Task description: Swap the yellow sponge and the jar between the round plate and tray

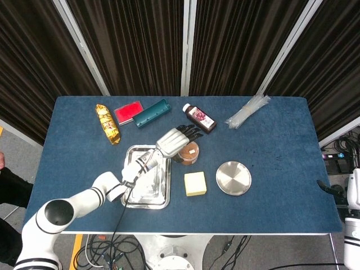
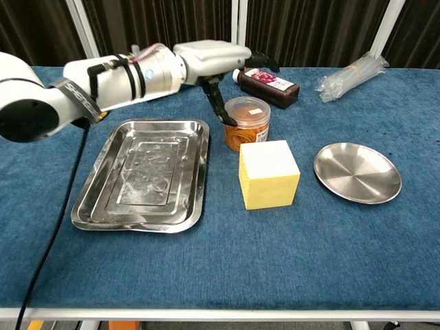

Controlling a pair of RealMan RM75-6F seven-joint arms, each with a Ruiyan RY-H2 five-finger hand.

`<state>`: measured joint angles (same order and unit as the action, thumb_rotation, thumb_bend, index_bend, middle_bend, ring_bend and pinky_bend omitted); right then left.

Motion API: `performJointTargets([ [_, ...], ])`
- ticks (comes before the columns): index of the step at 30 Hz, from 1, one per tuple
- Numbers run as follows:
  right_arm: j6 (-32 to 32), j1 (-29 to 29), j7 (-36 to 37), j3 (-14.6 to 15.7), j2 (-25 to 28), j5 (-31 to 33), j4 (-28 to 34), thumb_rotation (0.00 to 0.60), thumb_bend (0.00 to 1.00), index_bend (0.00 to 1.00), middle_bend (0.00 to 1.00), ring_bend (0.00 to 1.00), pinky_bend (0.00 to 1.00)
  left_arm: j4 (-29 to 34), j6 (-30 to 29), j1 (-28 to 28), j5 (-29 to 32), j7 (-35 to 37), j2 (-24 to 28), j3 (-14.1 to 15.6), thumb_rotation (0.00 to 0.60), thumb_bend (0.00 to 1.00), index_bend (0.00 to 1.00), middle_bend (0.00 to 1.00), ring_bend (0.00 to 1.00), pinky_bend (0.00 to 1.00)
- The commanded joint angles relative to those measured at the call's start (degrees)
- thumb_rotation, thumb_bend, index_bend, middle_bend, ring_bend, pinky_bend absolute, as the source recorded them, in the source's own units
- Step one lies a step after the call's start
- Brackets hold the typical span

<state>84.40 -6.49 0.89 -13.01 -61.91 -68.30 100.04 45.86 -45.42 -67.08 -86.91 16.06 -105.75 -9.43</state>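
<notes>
The brown jar (image 1: 189, 153) (image 2: 247, 124) with a clear lid stands upright on the blue table, between the steel tray (image 1: 154, 192) (image 2: 148, 172) and the round plate (image 1: 233, 178) (image 2: 357, 172). Both tray and plate hold nothing. The yellow sponge (image 1: 195, 184) (image 2: 268, 174) sits on the table just in front of the jar. My left hand (image 1: 174, 139) (image 2: 210, 56) hovers over the jar's back left with its fingers spread and holds nothing; its thumb hangs down beside the jar. A bit of my right hand (image 1: 329, 190) shows past the table's right edge, too little to judge.
Along the back of the table lie a gold snack packet (image 1: 108, 123), a red box (image 1: 128, 111), a teal case (image 1: 152, 112), a dark bottle (image 1: 199, 118) (image 2: 265, 81) close behind the jar, and a bundle of clear straws (image 1: 247, 111) (image 2: 350, 72).
</notes>
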Motion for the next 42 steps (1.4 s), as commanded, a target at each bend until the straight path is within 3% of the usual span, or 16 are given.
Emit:
performJointTargets([
  [1,-0.9,-0.6,-1.1,0.3,0.0,-0.7,0.6,0.600,0.00,0.00,0.00,0.00,0.00,10.1,-0.9,3.9,3.3,-7.5,7.9,-0.5,0.600,0.07,0.08,0.04,0.01,0.16],
  [7,-5.3,-4.5,-6.7,0.5,0.0,-2.3,2.6,0.600,0.00,0.00,0.00,0.00,0.00,29.9,-8.9,16.2,14.1,-23.3,20.3,0.3,0.600,0.07,0.08,0.04,0.01,0.16],
  [10,-9.1,-8.3,-10.6,-0.2,-0.5,-2.6,3.3,0.600,0.00,0.00,0.00,0.00,0.00,38.2,-15.5,23.2,18.0,-27.3,24.4,2.4,0.600,0.06,0.08,0.04,0.01,0.16],
  [13,-14.2,-13.1,-14.3,-1.4,-2.4,-1.3,2.5,0.600,0.00,0.00,0.00,0.00,0.00,43.4,-21.7,29.1,17.3,-28.5,27.1,5.6,0.600,0.06,0.09,0.04,0.01,0.16],
  [18,-22.2,-21.6,-20.4,-3.3,-7.1,2.3,0.1,0.600,0.00,0.00,0.00,0.00,0.00,48.0,-30.8,37.3,15.2,-28.0,29.6,9.0,0.600,0.06,0.09,0.05,0.01,0.16],
  [24,-30.5,-30.3,-27.0,-3.6,-12.2,7.1,-3.6,0.600,0.00,0.00,0.00,0.00,0.00,50.9,-36.7,43.5,13.7,-27.1,30.9,10.7,0.600,0.06,0.09,0.05,0.01,0.16],
  [29,-37.4,-37.0,-30.0,-3.3,-15.9,12.2,-8.2,0.600,0.00,0.00,0.00,0.00,0.00,52.5,-39.5,46.7,12.4,-28.3,30.6,11.4,0.600,0.06,0.08,0.05,0.01,0.16],
  [42,-42.1,-46.9,-32.1,-1.9,-24.1,17.7,-15.8,0.600,0.00,0.00,0.02,0.00,0.00,51.5,-40.3,51.5,10.4,-26.3,29.5,11.4,0.600,0.06,0.09,0.05,0.01,0.16],
])
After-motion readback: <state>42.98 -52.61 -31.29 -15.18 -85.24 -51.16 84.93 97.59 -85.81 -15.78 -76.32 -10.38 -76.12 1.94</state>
